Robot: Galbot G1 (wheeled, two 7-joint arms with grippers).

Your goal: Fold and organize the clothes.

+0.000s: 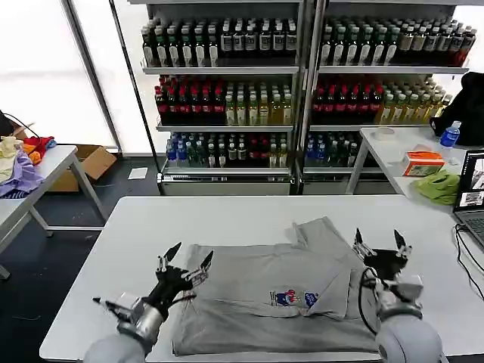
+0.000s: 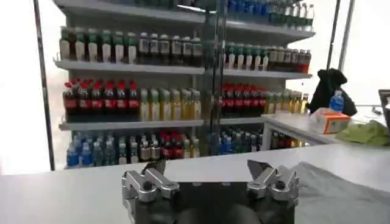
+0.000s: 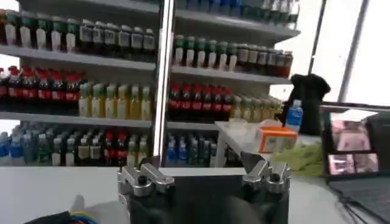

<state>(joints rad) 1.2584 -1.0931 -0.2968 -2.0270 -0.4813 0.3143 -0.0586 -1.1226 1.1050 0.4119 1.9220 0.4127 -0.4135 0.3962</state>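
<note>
With the grey shirt lying partly folded near the tabletop's front edge, the left gripper and right gripper, both spread and empty, should descend evenly onto its side edges before pinching

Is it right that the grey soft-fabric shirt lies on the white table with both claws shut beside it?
Not quite. In the head view the grey soft-fabric shirt does lie on the white table, but the left claw and right claw are both open.
</note>
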